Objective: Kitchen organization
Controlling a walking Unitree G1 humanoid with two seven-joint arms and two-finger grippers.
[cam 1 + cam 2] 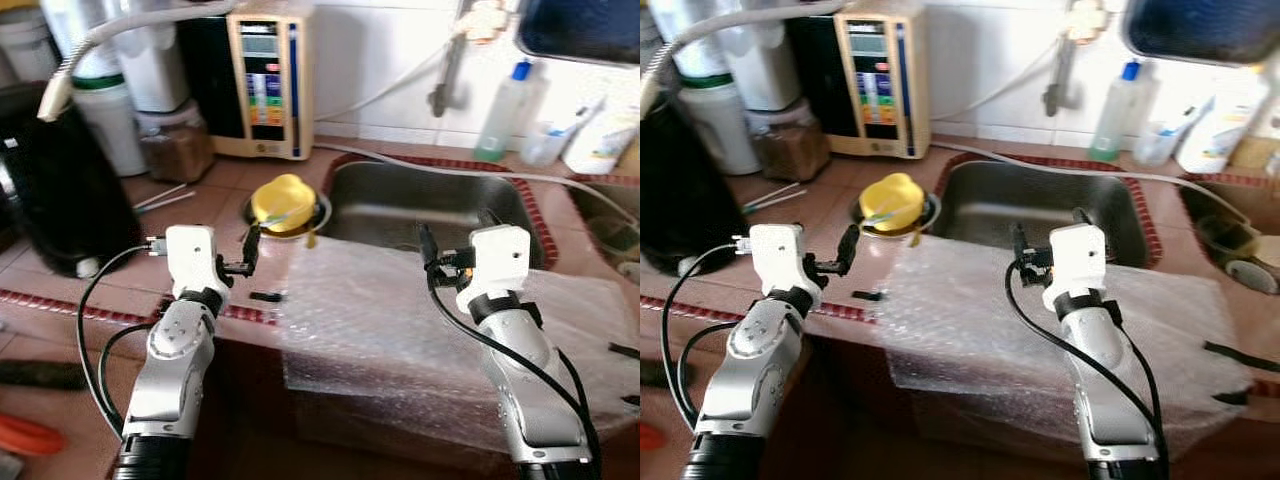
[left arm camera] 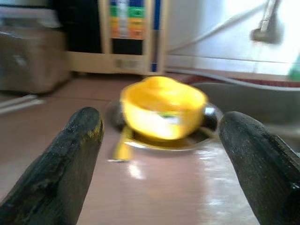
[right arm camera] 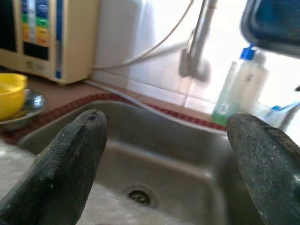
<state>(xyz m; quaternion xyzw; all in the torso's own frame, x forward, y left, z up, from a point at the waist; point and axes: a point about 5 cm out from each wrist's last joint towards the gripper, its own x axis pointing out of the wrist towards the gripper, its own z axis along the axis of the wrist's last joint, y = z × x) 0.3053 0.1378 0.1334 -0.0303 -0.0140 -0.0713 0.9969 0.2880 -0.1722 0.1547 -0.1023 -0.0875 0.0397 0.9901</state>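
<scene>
We held both arms raised at the tiled worktop (image 1: 215, 180), the left gripper (image 2: 161, 154) spread wide and empty, aimed at the yellow bowl (image 1: 284, 203) sitting upright on a small steel dish (image 2: 206, 123) beside the sink (image 1: 400, 200). Our right gripper (image 3: 166, 164), equally wide and empty, faced the basin over a sheet of bubble wrap (image 1: 400, 320). We judged this the approach; next the left arm must reach forward and close on the bowl

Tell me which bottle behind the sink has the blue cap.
The clear bottle with greenish liquid, standing next to the faucet. The white containers further right have no blue cap.
</scene>
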